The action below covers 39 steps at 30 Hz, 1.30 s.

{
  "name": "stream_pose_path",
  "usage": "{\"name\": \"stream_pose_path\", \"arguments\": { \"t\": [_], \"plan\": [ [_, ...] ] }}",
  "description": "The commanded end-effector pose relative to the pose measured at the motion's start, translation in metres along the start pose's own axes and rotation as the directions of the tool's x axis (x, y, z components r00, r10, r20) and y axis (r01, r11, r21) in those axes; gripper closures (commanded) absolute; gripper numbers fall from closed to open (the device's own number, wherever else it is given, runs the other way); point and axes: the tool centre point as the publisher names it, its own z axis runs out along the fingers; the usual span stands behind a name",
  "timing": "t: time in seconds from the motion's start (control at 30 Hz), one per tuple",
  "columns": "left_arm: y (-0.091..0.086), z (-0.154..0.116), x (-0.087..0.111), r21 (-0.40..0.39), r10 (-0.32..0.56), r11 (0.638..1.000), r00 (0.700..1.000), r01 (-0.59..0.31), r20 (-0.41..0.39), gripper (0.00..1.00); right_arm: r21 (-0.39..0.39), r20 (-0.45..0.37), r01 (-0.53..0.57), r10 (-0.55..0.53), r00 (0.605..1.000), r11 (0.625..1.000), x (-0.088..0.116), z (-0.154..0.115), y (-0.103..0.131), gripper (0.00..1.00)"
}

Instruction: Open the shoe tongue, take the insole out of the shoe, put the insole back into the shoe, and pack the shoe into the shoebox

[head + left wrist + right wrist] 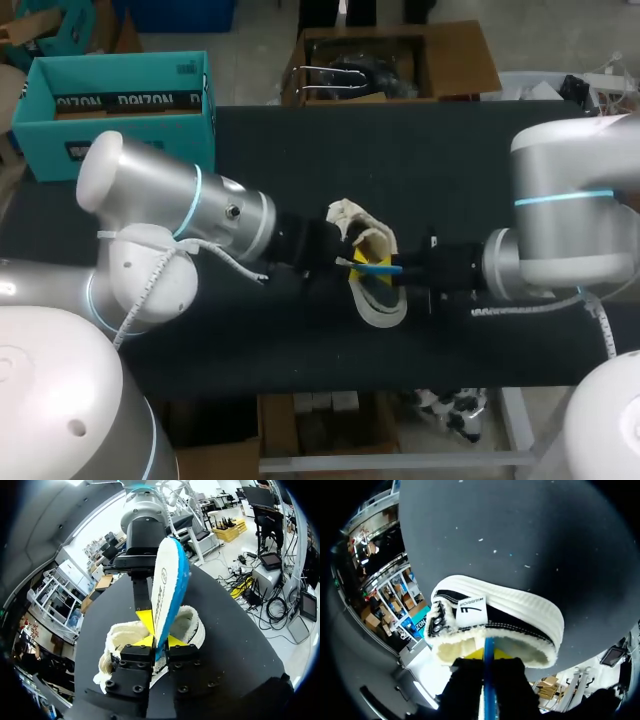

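The black counter (300, 150) fills the middle of the head view. The teal shoebox (115, 110) stands open at the upper left, at the counter's far corner, well apart from the work.

The shoe (385, 305) lies just right of centre and slightly low in the head view, between the two arms. Its opening with the fleecy lining faces up.

The insole (376, 266), white with a blue edge, is on edge over the shoe's opening. Its lower end sits at the lining and most of its length is clear of the shoe.

- Left end effector (155, 641): closed on the insole's lower end, one yellow tip on each face.
- Right end effector (487, 656): clamped on the insole, whose blue edge runs between its fingers.

Step in hand: insole handling. The pose fits either the end of removal or the start of re-insertion, and the views do not settle which.

For re-insertion, one end effector should let go. The other should then tilt the insole flat and slide it toe-first along the sole bed. Packing is not yet begun.
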Motion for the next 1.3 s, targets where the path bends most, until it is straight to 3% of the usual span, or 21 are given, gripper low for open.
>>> {"name": "stream_pose_path", "arguments": {
  "t": [0.03,0.1,0.13,0.2,0.23,0.27,0.33,0.5,0.87,1.3],
  "plan": [
    [0.0,0.013,0.001,-0.01,-0.005,1.0,1.0,0.005,0.01,1.0,0.005,0.004,0.0,0.0,1.0,1.0,0.001,-0.002,0.0,1.0],
    [0.001,0.014,0.001,-0.01,-0.009,1.0,1.0,0.009,0.011,1.0,0.009,0.011,0.002,-0.002,1.0,1.0,0.001,-0.004,-0.002,0.98],
    [0.002,0.015,0.002,-0.011,-0.01,1.0,1.0,0.011,0.013,1.0,0.008,0.013,0.001,-0.001,1.0,1.0,0.001,-0.005,-0.004,0.82],
    [0.003,0.015,0.003,-0.01,-0.013,1.0,1.0,0.013,0.018,1.0,0.005,0.019,0.001,-0.001,1.0,1.0,0.0,-0.008,-0.007,0.6],
    [0.003,0.014,0.003,-0.007,-0.016,1.0,1.0,0.016,0.025,1.0,0.002,0.022,-0.001,0.001,1.0,1.0,-0.001,-0.01,-0.008,0.51],
    [0.003,0.013,0.004,-0.006,-0.017,1.0,1.0,0.017,0.026,1.0,0.001,0.026,0.0,0.0,1.0,1.0,-0.001,-0.012,-0.011,0.47],
    [0.004,0.013,0.005,-0.003,-0.021,1.0,0.999,0.021,0.037,1.0,-0.014,0.028,-0.003,0.003,1.0,1.0,-0.002,-0.015,-0.015,0.53],
    [0.003,0.011,0.007,0.003,-0.021,1.0,0.997,0.02,0.076,1.0,-0.026,0.026,-0.003,0.003,1.0,1.0,-0.004,-0.021,-0.017,1.0],
    [0.003,0.01,0.007,-0.002,-0.018,1.0,0.993,0.018,0.118,1.0,-0.022,0.035,0.003,-0.002,0.999,1.0,0.0,-0.021,-0.006,1.0],
    [0.018,0.02,-0.007,-0.046,-0.045,0.998,0.991,0.051,0.123,1.0,-0.037,0.057,-0.037,0.039,0.998,0.999,0.008,-0.005,0.013,1.0]
  ]
}}
